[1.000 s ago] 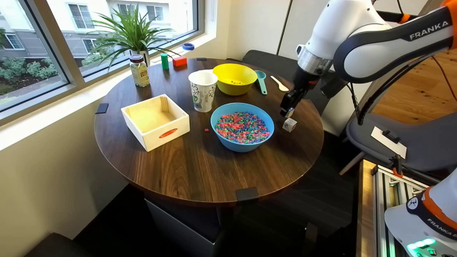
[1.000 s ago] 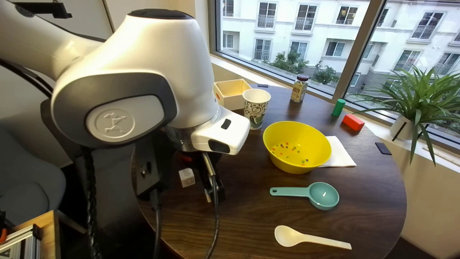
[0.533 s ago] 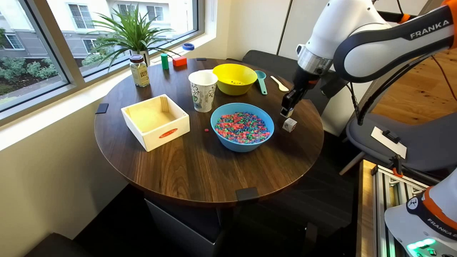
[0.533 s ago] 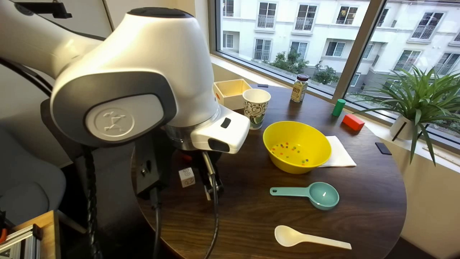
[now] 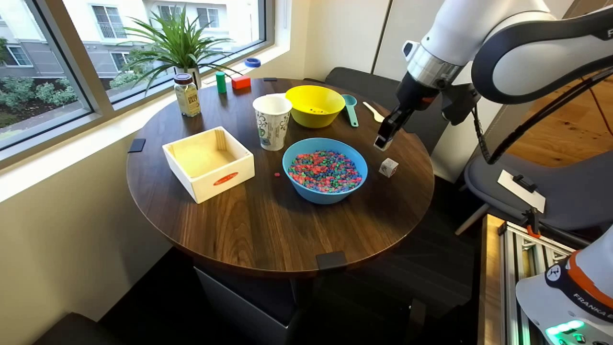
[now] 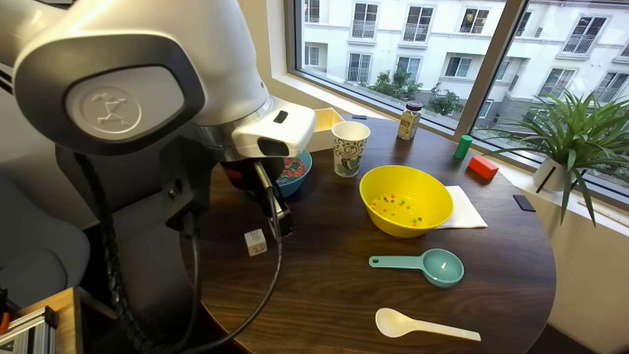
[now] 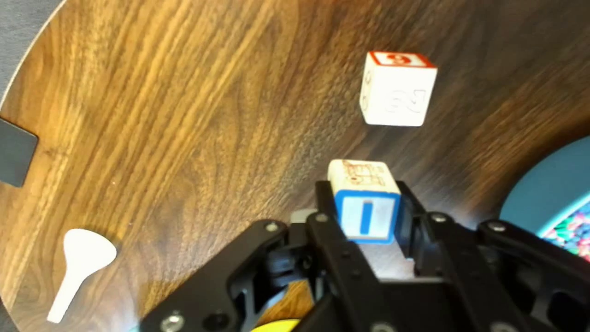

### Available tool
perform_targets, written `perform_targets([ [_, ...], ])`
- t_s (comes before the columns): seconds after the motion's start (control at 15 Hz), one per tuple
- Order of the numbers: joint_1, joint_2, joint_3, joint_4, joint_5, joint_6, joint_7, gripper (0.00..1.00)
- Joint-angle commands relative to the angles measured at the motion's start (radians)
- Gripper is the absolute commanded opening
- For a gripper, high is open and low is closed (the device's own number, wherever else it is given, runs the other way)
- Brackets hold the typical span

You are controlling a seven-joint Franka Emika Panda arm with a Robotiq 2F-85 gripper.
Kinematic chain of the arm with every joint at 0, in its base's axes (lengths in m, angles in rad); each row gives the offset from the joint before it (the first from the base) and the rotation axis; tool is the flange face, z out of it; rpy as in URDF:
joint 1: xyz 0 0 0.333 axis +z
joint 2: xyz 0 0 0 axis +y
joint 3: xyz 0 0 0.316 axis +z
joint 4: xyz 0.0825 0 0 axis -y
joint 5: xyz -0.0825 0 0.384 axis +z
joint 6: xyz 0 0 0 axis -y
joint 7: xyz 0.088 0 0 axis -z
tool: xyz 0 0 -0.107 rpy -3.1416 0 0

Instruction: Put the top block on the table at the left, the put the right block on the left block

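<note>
Blue-bordered number block (image 7: 368, 214), clasped in the gripper (image 7: 364, 203), now hangs higher above the dark wood-grain table (image 5: 268, 230), right of the red-bordered number block (image 6: 255, 242) in an exterior view; stacking seems next.

Block (image 7: 368, 216) aloft, second block (image 7: 398, 94) on table (image 5: 270, 206)

Jaws mask part of the held block (image 7: 367, 203), blue bowl (image 7: 548, 189) cropped

In the wrist view the jaws, closed on the block, hide its flanks, and its drawing seems too blurred to name. The right edge cuts the blue bowl; the yellow bowl (image 7: 276, 326) is a sliver at the bottom. In an exterior view the arm (image 6: 231, 59) hides part of the wooden tray (image 6: 322, 141).
</note>
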Motion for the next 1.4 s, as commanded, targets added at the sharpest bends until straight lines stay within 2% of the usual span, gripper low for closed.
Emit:
perform_targets([
  [0.0,0.016,-0.066,0.021,-0.044,-0.002,-0.053,0.021,0.08],
  [0.33,0.017,-0.079,0.032,-0.053,0.003,-0.105,0.048,0.08],
  [1.33,0.028,-0.067,0.024,-0.065,0.056,-0.095,0.042,0.08],
])
